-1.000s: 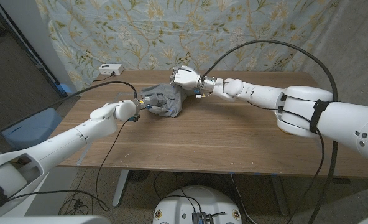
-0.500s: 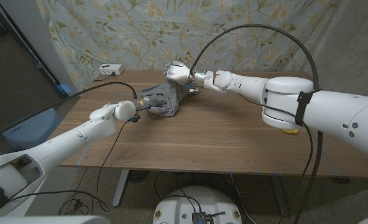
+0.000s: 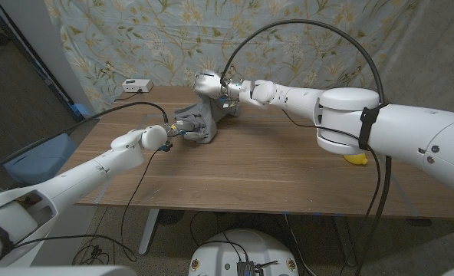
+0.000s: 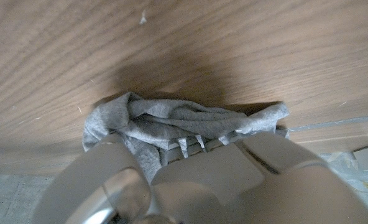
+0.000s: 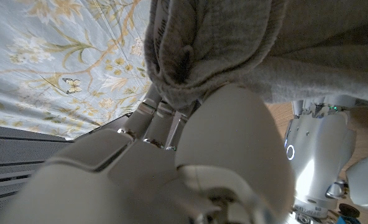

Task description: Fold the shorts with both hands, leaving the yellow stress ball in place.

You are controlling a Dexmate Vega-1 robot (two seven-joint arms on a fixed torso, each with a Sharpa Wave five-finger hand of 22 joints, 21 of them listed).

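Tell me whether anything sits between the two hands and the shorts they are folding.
Nothing visible does: the open left hand touches and the right hand already grips the crumpled grey fabric shorts. The yellow stress ball lies apart on the wooden table.

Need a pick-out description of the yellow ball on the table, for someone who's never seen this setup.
Start at the wooden table in the head view and go to its right side, near the front edge. There, just under the robot's big white right forearm, a sliver of the yellow ball peeks out. It is the one bright yellow thing on the wood, far from the grey shorts bunched at the back.
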